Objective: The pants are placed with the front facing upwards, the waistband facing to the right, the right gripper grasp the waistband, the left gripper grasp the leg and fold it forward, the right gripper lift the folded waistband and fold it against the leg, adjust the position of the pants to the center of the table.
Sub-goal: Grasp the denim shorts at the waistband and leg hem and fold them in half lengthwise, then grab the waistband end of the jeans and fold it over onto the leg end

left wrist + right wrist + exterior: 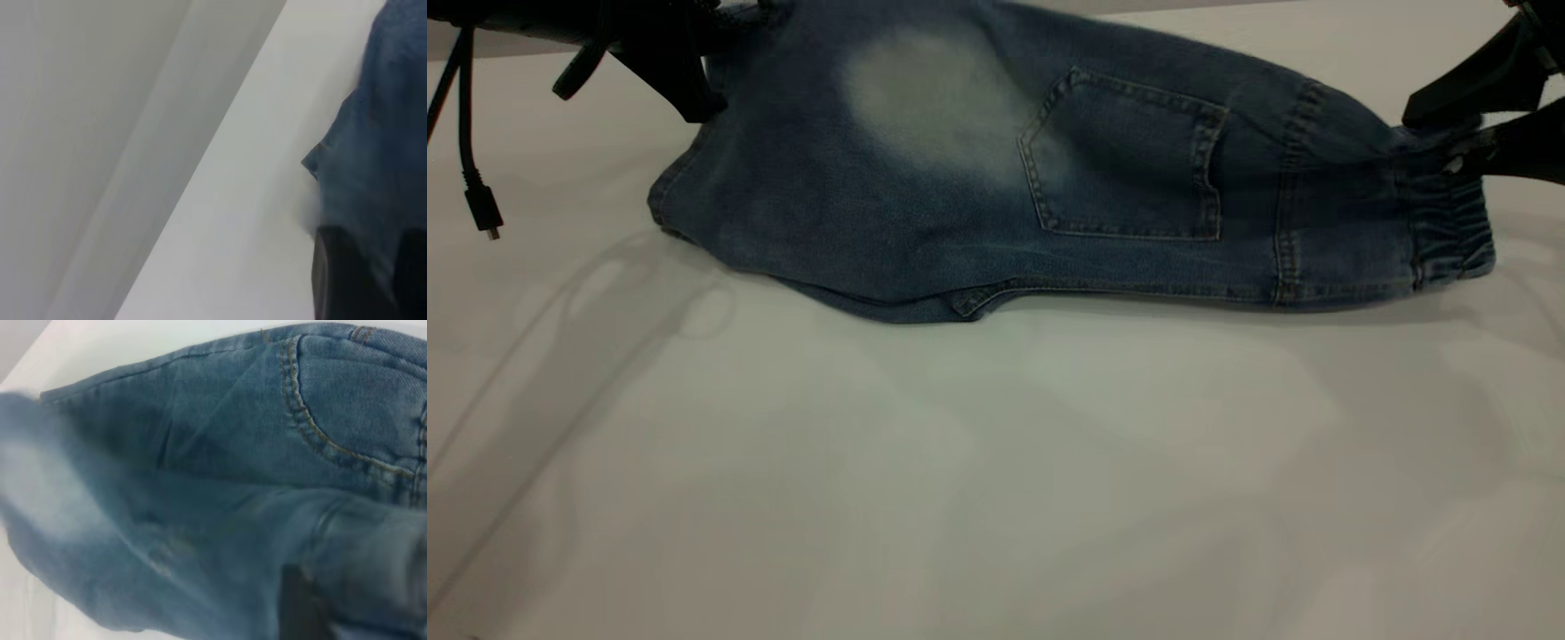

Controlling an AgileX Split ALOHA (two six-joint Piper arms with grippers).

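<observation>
White table [996, 480], blue denim pants [925, 204] lying across its far side, lower edge on it

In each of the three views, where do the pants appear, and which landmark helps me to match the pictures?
Exterior view: the pants span the upper half, lifted between the left gripper and the right gripper.
Left wrist view: their denim fills the right edge.
Right wrist view: they fill nearly the whole picture.
Shared landmark: the white table, seen beside the denim in every view.
</observation>
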